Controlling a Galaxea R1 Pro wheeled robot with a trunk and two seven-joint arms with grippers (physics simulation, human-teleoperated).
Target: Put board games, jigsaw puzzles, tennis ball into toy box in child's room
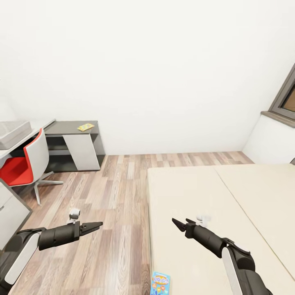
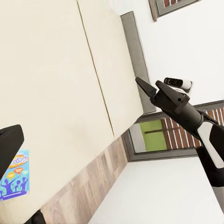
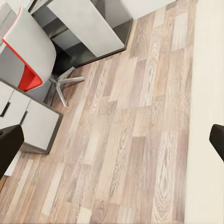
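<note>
We see a red chair [image 1: 24,162] pulled up at a grey desk [image 1: 73,141] along the white wall [image 1: 155,69], wood floor [image 1: 110,229] between them and us, a window [image 1: 287,98] far right.

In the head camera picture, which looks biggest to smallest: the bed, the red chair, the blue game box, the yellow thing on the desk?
1. Bed
2. Red chair
3. Blue game box, cut off by the picture's edge
4. Yellow thing, which is farther away, so its true size is unsure

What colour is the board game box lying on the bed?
Mostly blue, with white and orange print: the board game box shows best in the left wrist view, lying on the cream bed.
</note>
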